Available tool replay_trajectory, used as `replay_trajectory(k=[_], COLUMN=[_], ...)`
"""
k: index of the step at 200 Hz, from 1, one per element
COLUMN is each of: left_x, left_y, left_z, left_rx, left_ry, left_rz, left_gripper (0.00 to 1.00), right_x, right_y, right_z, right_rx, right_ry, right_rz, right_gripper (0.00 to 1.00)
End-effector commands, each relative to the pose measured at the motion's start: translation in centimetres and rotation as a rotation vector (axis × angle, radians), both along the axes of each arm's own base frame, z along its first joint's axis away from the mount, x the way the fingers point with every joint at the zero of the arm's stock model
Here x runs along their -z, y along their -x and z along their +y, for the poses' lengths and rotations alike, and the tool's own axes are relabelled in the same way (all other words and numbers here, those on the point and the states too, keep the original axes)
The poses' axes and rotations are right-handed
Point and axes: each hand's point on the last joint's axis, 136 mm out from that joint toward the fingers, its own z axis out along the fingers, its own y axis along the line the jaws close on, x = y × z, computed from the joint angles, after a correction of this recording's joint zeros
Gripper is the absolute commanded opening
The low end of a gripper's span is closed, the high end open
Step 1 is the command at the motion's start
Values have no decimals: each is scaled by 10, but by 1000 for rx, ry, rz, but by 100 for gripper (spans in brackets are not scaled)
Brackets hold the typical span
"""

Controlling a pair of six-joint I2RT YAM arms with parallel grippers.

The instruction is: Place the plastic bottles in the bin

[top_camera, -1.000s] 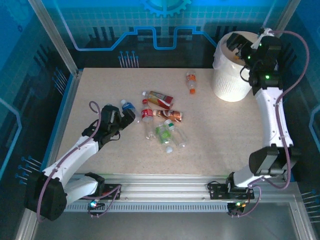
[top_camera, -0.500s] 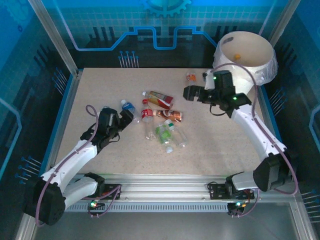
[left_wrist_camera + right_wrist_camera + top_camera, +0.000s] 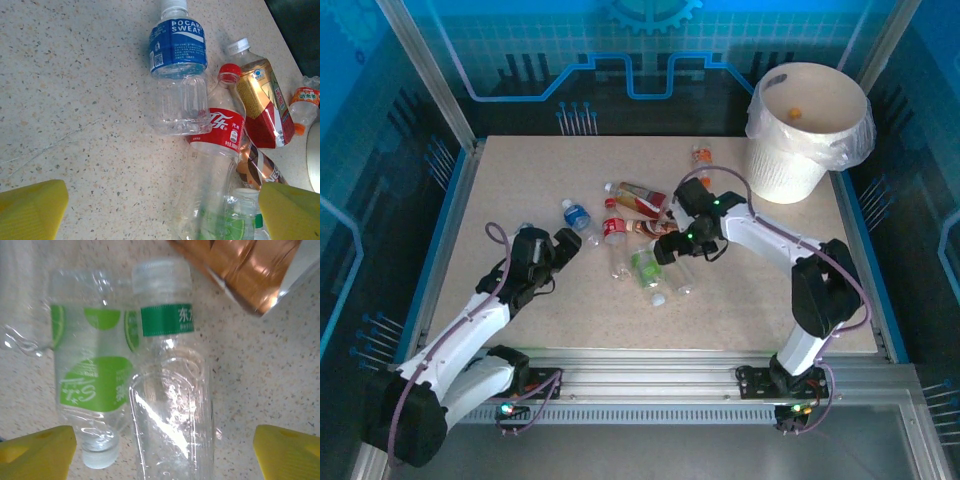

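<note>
**Overhead and wrist views.** We mark one left hand, fingers spread, at 8 o'clock of the pile. Seven plastic bottles lie on the bench: six clustered centrally, and one orange-capped bottle at their 1 o'clock. One right hand, spread, hangs over two green-labelled bottles. One bin stands at 2 o'clock.

The top camera looked down from above the near edge; both wrist cameras hung close over the plastic bottles.
</note>
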Motion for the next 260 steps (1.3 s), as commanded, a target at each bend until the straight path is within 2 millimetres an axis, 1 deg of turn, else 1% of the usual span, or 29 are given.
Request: replay_trajectory(k=[1, 22, 47, 91, 111, 140, 176, 197, 219, 245, 260], left_x=[0, 0, 2, -1, -3, -4, 0, 3, 4, 3, 2], left_y=[1, 0, -1, -3, -5, -9, -11, -12, -13, -14, -14], left_z=[8, 8, 6, 5, 4, 1, -5, -7, -8, -6, -5], left_rx=[-35, -35, -31, -23, -22, -15, 4, 10, 13, 1, -5], left_ry=[-7, -5, 3, 2, 4, 15, 31, 35, 40, 37, 37], left_rz=[-4, -3, 2, 1, -3, -4, 11, 21, 28, 20, 14], left_gripper=[99, 99, 99, 99, 99, 99, 99, 99, 99, 99, 99], right_x=[12, 19, 27, 46, 53, 62, 72, 68, 55, 28, 8], right_y=[20, 24, 24, 26, 25, 28, 31, 32, 32, 30, 25], right_z=[-7, -6, -5, -3, -6, -3, 0, 0, 3, 11, 15], right_rx=[-68, -102, -123, -147, -146, -152, -154, -162, -171, -190, -195], right_ry=[100, 132, 164, 224, 252, 230, 222, 214, 190, 131, 94], right_rz=[40, 24, 4, 4, -3, 9, 33, 25, 9, -19, -45], right_gripper=[89, 87, 84, 85, 85, 85, 84, 79, 74, 71, 70])
